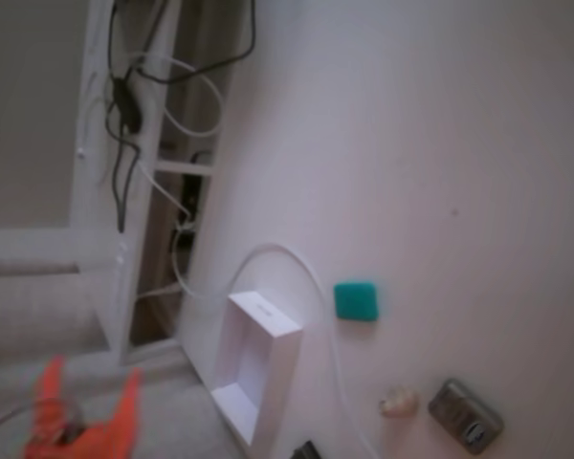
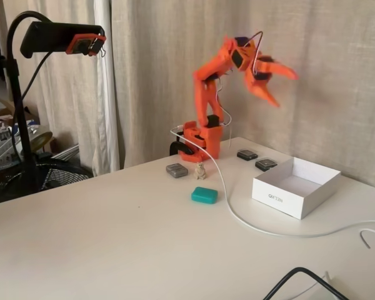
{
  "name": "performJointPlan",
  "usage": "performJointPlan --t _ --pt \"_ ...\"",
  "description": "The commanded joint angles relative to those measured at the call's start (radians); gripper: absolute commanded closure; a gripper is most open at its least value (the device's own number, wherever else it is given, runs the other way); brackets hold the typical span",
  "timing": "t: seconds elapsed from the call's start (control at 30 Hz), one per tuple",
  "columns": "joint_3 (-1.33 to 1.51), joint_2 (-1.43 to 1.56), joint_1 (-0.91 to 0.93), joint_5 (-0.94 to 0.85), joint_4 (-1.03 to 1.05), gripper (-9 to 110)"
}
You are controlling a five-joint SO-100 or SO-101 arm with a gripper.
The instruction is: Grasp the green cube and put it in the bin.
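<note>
Showing small grey print, unreadable, on bin (image 2: 281, 201) wall.

Orange arm (image 2: 215, 94) raised, gripper (image 2: 281, 84) spread open, empty, high above white bin (image 2: 295, 186). Green cube (image 2: 204, 195) on table (image 2: 112, 250), left of bin, apart from it. White cable (image 2: 237, 219) runs between them.

One green cube (image 2: 204, 195), one bin (image 2: 295, 186), one cream lump (image 2: 200, 172), one grey gadget (image 2: 177, 170), two dark pads (image 2: 247, 154).
</note>
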Motion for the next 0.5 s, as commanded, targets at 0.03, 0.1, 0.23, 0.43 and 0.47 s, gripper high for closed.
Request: performJointPlan --t 0.03,0.1,0.23,0.43,0.47 --pt "0.037 -0.081 0.161 0.038 0.109 64" --pt "0.126 -0.11 0.225 0.044 0.121 65" --pt "0.249 -0.164 0.321 0.061 0.184 65" --pt "0.304 -0.287 0.422 0.081 0.173 64" --pt "0.319 -0.299 0.434 0.081 0.172 64"
